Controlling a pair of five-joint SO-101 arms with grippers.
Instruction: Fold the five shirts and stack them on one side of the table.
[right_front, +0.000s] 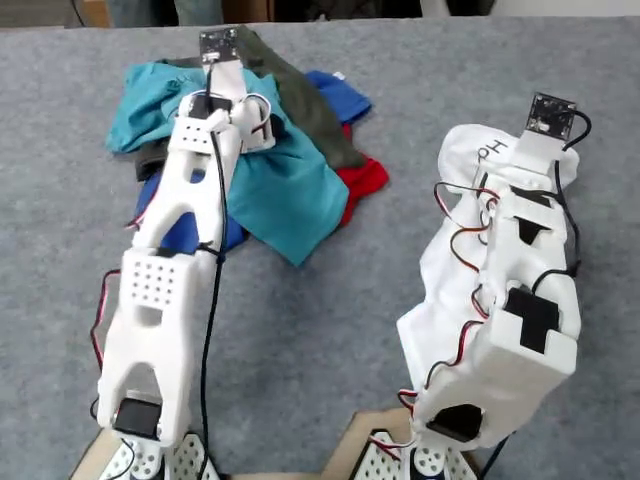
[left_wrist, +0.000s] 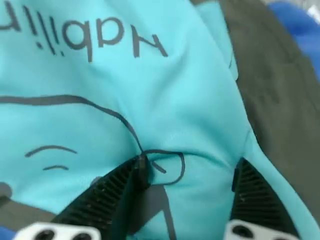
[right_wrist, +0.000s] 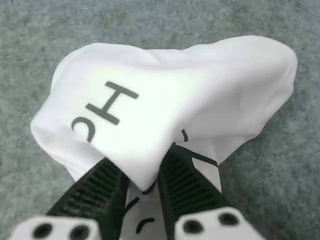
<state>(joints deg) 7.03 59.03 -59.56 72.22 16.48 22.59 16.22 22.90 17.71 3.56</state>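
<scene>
A: white shirt (right_wrist: 200, 85) sits on the right of the table (right_front: 420, 70), right gripper (right_wrist: 144, 167) clamped on a fold. Mid-fold, I think.
B: left gripper (left_wrist: 191, 169) spread wide over teal shirt (left_wrist: 150, 90) on the heap (right_front: 318, 118); contact unclear. Next: pinch it, pull it free.

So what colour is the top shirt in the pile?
Turquoise cloth shirt, best in high view.

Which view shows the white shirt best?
Right wrist view: the white shirt sits unobstructed, a fold in the right gripper. High view: the right arm covers most of it. Left wrist view faces the teal shirt.
</scene>
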